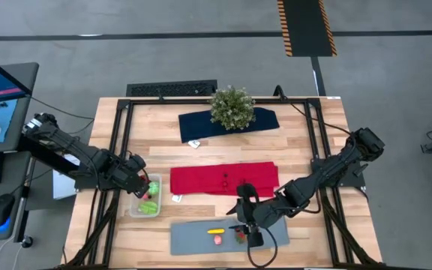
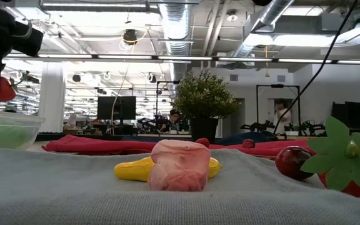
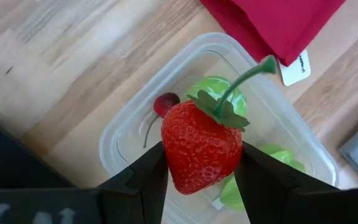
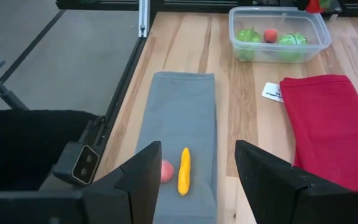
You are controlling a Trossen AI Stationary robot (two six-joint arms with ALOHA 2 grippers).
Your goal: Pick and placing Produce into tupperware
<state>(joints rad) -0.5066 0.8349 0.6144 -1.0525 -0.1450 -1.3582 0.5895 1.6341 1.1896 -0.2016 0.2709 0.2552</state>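
A red toy strawberry (image 3: 201, 146) with a green cap and stem hangs over the clear tupperware (image 3: 129, 127), with my left gripper (image 3: 201, 158) shut on it. The tupperware (image 1: 144, 201) stands near the table's left edge and holds green leafy pieces (image 3: 219, 90) and a small red cherry (image 3: 166, 103). Above the grey mat (image 1: 193, 238) at the near edge, my right gripper (image 4: 197, 165) is open and has nothing between its fingers. On the mat lie a yellow piece (image 4: 183, 171), a pink piece (image 2: 180, 165), a dark red ball (image 2: 291, 162) and another strawberry (image 2: 349, 165). My left gripper pinches the strawberry's red body (image 3: 173, 155) by its two sides between its two fingers. The fingers come from above and point steeply down. The green cap and stem (image 3: 241, 81) stick out past the fingertips. The strawberry is lifted clear, above the tupperware's open top.
A red cloth (image 1: 223, 180) lies mid-table beside the tupperware, with white tags (image 4: 272, 92) at its edge. A navy cloth (image 1: 201, 124) and a potted plant (image 1: 232, 107) sit at the far side. A keyboard (image 1: 172, 89) lies beyond the far edge.
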